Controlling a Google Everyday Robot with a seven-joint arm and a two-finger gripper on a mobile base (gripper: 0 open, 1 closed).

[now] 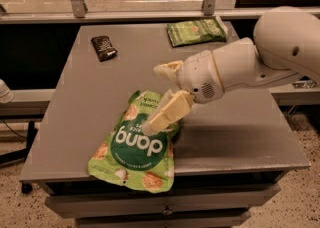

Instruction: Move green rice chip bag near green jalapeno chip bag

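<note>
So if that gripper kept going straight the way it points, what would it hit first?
Probably the green rice chip bag, whose top lies right in front of the open gripper; depth is unclear.
</note>
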